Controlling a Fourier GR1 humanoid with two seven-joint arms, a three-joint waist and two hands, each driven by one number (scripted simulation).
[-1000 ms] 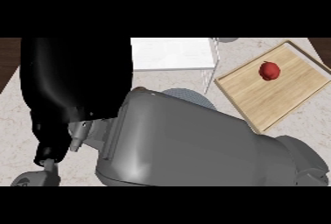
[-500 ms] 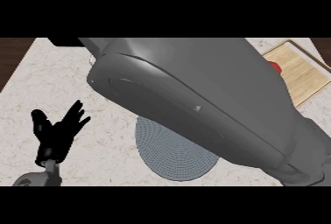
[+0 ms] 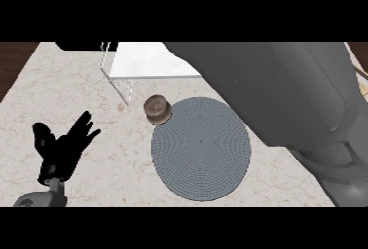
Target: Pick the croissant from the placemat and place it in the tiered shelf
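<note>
Across the right of the head view, the right forearm (image 3: 287,97) spans the marble table (image 3: 64,97), its robot hand out of sight; behind stands the white tiered shelf (image 3: 151,61). Centrally lies the round grey placemat (image 3: 205,151), the croissant (image 3: 157,109) resting ungrasped at its upper-left rim. At lower left the left robot hand (image 3: 63,146) rests open and empty; the approach step appears current, and next a hand must close round the croissant.

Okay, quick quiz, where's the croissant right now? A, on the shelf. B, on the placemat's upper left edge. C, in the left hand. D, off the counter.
B: the croissant lies at the upper left rim of the round grey placemat, short of the shelf, while the open left hand holds nothing.
</note>
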